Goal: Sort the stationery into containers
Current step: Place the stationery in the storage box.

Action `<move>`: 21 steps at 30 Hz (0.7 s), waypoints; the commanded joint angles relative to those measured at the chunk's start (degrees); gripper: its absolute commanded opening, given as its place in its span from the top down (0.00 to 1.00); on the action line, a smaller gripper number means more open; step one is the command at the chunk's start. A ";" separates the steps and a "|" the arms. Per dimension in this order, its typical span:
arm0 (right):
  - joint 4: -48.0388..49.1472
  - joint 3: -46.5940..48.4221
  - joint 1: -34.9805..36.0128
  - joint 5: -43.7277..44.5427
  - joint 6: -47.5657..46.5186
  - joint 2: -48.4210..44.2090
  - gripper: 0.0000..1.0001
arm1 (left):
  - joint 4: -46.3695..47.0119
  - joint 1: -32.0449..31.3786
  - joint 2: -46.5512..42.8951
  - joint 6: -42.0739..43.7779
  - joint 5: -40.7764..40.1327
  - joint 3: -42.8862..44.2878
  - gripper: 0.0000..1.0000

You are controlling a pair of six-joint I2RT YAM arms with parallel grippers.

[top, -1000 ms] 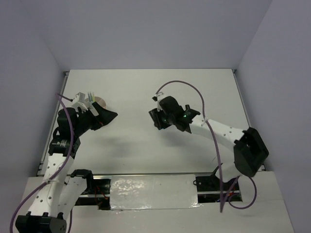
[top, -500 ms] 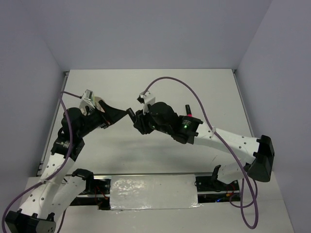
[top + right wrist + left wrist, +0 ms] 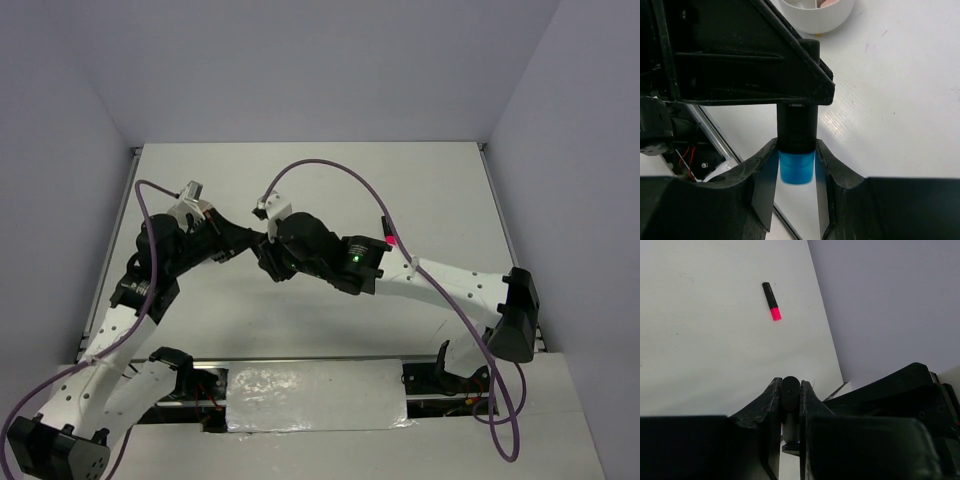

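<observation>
The blue highlighter [image 3: 796,169] hangs in the air left of the desk's middle, gripped at both ends. The right fingers [image 3: 770,162] pinch its blue cap end from either side, and the left fingers [image 3: 773,396] are pressed together on its black barrel, which shows as a rounded black end in the left wrist view. I read this as a hand-over. The right arm has carried the highlighter across to the left arm, which stands on the tub's side of the desk and so seems better placed for the drop. Holding it end to end gives each pair of fingers its own stretch of the highlighter.

The tub [image 3: 816,20] sits on the desk [image 3: 890,100] just beyond the left fingers. Only its near wall shows, plus a sliver of divider and something pinkish inside, cropped too tightly to name. From above it is hidden behind the left arm.

Counted, there are two highlighters. One is the blue one in the air. The other is a pink highlighter [image 3: 772,301] lying loose on the desk, well apart to the right near the wall. One tub is in sight. No pens or erasers can be made out.
</observation>
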 commanded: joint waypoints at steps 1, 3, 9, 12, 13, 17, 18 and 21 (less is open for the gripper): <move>-1.67 2.63 0.41 2.84 -2.41 0.40 0.77 | 0.47 -0.53 -0.04 1.61 -0.05 3.55 1.00; -0.97 1.41 0.32 4.06 -1.80 -0.21 0.39 | -3.82 -0.53 0.57 6.34 -4.59 5.65 1.00; 0.88 -7.91 -1.96 10.22 1.80 -10.48 0.00 | -21.05 -0.45 4.26 19.54 -47.67 14.35 1.00; 1.32 -12.65 -3.37 10.57 2.24 -16.20 0.00 | -22.57 -0.36 8.91 19.37 -61.61 16.99 1.00; 1.32 -13.62 -3.90 10.66 2.33 -17.43 0.00 | -22.13 -0.27 10.06 19.11 -64.37 17.17 1.00; -0.08 -18.81 -4.95 11.45 2.59 -23.49 0.00 | -22.21 0.43 16.56 15.07 -76.15 17.88 1.00; -0.43 -19.60 -5.22 11.54 2.51 -24.46 0.00 | -21.08 0.96 17.36 14.28 -77.39 17.44 1.00; -1.40 -22.59 -5.74 12.07 2.42 -28.32 0.00 | -19.93 3.33 19.12 10.50 -79.15 16.13 1.00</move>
